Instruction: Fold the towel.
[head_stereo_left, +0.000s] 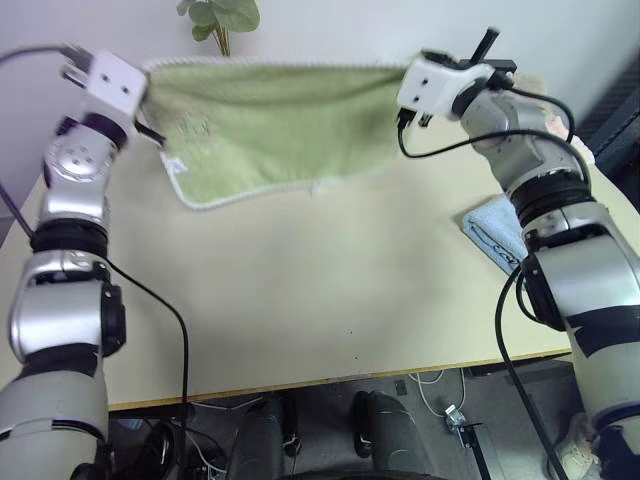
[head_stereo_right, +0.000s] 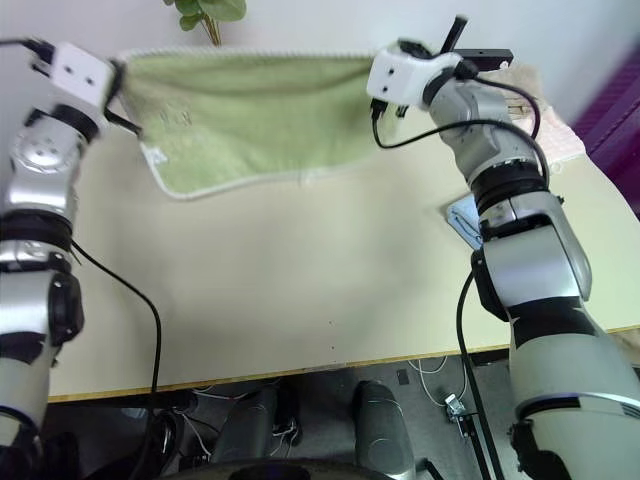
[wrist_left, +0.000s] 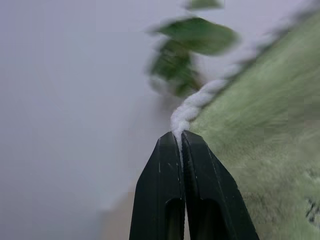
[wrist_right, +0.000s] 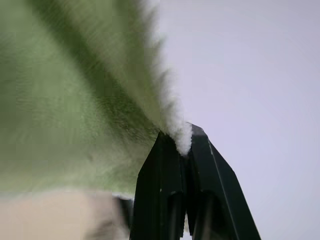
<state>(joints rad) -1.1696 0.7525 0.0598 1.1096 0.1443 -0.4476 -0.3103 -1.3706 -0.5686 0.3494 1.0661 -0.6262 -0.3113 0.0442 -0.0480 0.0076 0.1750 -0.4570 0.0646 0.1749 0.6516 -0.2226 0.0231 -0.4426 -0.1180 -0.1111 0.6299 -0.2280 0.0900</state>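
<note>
You have the towel (head_stereo_left: 265, 125) lifted off the table (head_stereo_left: 300, 300) and stretched between both arms. The left gripper (wrist_left: 181, 136) has its two black fingers pressed together on one upper corner, with the white stitched edging bunched right at the tips and running away past them; the green terry spreads out to one side of those jaws. The right gripper (wrist_right: 182, 137) is likewise clamped tight on the opposite upper corner, a tuft of white edging squeezed between its fingertips, and the cloth hangs away from the jaws on their other side.

From the head camera, the top edge runs nearly straight from one pair of jaws to the other, taut and close to level. Below the jaws the towel drapes down toward the tabletop, its lower white-edged border curving (lower beneath the left jaws, higher toward the right). A small dark printed mark (head_stereo_left: 195, 127) sits just below and inside of the left jaws.

A light blue cloth (head_stereo_left: 490, 232) lies flat on the table well below the right jaws, beside that forearm. Green plant leaves (head_stereo_left: 220, 15) stand behind the towel's top edge, between the two jaws but nearer the left.
</note>
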